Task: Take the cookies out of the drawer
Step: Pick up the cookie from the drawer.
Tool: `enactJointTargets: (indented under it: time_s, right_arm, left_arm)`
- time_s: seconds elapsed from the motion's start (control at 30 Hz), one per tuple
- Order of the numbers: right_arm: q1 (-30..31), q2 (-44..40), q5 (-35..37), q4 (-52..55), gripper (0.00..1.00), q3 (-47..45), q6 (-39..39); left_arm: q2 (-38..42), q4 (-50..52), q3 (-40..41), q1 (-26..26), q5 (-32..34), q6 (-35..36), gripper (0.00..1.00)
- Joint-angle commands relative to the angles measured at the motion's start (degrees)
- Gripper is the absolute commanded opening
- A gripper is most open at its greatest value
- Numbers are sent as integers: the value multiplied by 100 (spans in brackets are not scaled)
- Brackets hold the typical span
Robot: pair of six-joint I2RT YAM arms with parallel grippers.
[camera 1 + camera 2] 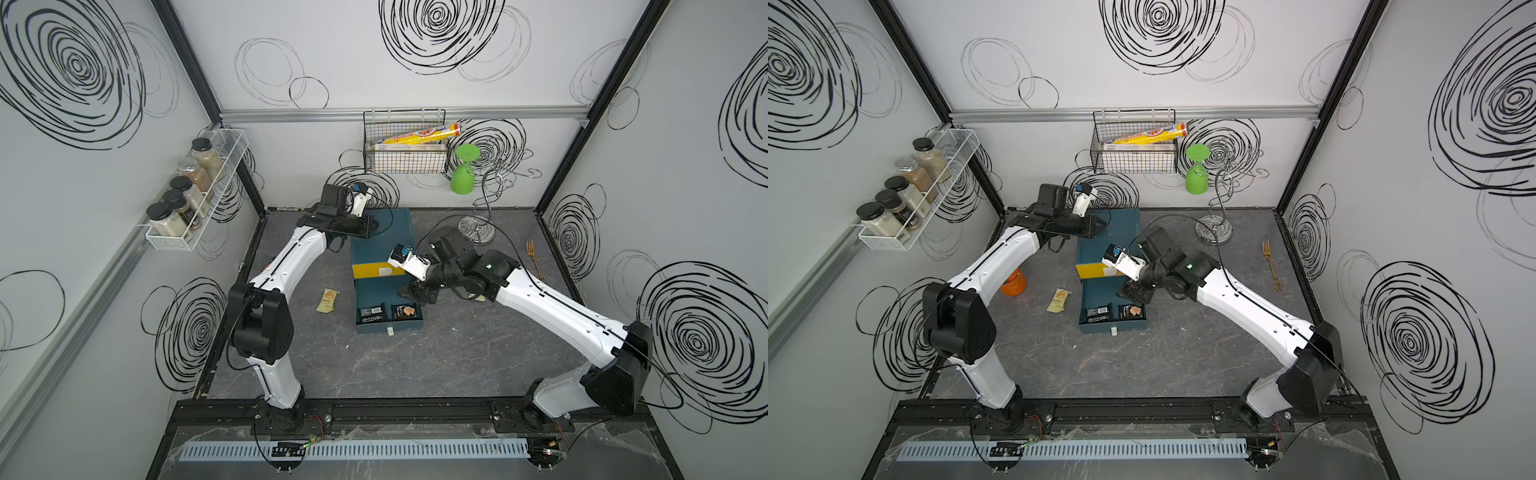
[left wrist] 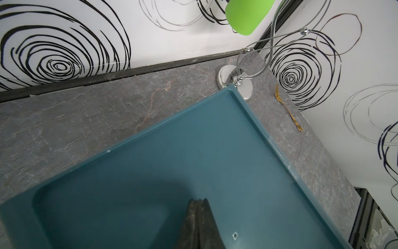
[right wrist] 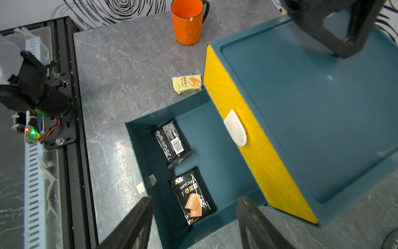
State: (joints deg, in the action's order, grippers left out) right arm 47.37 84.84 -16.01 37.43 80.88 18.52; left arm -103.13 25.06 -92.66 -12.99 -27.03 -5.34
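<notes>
The teal drawer (image 3: 215,138) stands pulled out of the cabinet (image 2: 193,140), below a shut yellow-fronted one. Two black cookie packets lie inside, one barcode-up (image 3: 172,144) (image 1: 371,313), one printed-side up (image 3: 192,189) (image 1: 404,311). A pale yellow cookie packet (image 3: 187,83) (image 1: 328,300) lies on the table left of the drawer. My right gripper (image 3: 195,199) (image 1: 415,293) hovers open over the drawer's right side, above the printed packet, holding nothing. My left gripper (image 2: 198,201) (image 1: 374,225) is shut and empty, tips on the cabinet top.
An orange mug (image 3: 187,21) (image 1: 1014,283) stands left of the cabinet, under my left arm. A chrome stand (image 1: 478,226) with a green cup (image 1: 463,174) is at the back right, with a gold fork (image 1: 535,259) beside it. A wire basket (image 1: 405,162) hangs on the back wall, a spice rack (image 1: 195,195) on the left wall.
</notes>
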Motion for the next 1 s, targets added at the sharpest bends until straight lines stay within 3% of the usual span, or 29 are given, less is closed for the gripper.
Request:
enactJointTargets:
  time_s: [0.0, 0.33, 0.97]
  right_arm:
    - [-18, 324, -350, 375, 67, 25, 446]
    - [26, 1491, -35, 974, 65, 674, 931]
    - [237, 2023, 722, 1206, 69, 811, 1433]
  left_arm:
    - [-338, 487, -113, 38, 23, 101, 7]
    - [-479, 579, -238, 36, 48, 145, 7]
    - [-610, 511, -237, 44, -148, 138, 6]
